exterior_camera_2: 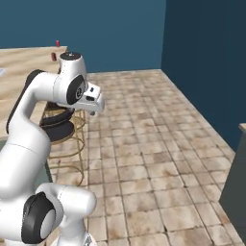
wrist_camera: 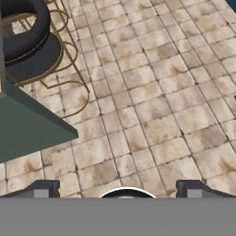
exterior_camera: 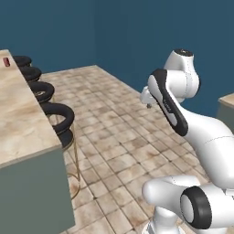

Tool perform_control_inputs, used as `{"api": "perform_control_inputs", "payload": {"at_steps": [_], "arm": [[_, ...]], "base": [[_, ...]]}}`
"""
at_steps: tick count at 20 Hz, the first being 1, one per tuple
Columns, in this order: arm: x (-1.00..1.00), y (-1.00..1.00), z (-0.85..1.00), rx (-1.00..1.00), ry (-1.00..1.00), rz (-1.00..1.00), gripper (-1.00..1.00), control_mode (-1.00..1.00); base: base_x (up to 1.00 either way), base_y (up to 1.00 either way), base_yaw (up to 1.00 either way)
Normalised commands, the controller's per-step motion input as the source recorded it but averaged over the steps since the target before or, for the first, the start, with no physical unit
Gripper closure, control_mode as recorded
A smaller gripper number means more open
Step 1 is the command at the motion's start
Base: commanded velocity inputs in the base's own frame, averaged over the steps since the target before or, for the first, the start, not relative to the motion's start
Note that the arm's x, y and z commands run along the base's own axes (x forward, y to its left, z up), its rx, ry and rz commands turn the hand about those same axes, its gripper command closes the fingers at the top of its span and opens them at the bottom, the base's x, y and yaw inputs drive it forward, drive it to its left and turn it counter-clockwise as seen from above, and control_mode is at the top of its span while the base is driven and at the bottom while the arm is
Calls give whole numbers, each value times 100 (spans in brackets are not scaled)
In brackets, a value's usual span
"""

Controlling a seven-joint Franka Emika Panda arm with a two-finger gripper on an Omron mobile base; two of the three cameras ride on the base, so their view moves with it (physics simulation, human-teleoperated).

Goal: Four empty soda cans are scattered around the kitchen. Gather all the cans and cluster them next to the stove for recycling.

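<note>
End effector [wrist_camera: 118, 190] wide, empty, above tan tiled floor [wrist_camera: 152, 115]. Small red cylindrical soda cans [exterior_camera_2: 54, 56] sit far on beige marble bench [exterior_camera: 18, 114], another [exterior_camera: 6, 61] at far end. Judged: gathering barely started; stove cluster pending.

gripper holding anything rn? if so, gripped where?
Nothing held. In the hand view the gripper is open, its fingertips wide apart over bare floor tiles. A soda can stands far off on the island counter.
</note>
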Motion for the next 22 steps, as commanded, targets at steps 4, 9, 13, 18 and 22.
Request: {"api": "perform_control_inputs", "payload": {"at_steps": [4, 9, 13, 18, 22], "arm": [[0, 0, 0, 0, 0, 0, -100, 100], [0, 0, 0, 0, 0, 0, -100, 100], [0, 0, 0, 0, 0, 0, -100, 100], [0, 0, 0, 0, 0, 0, -100, 100], [0, 0, 0, 0, 0, 0, -100, 100]], "base": [[43, -36, 10], [48, -29, 16], [51, -27, 16], [55, -22, 13], [56, -21, 9]]}}
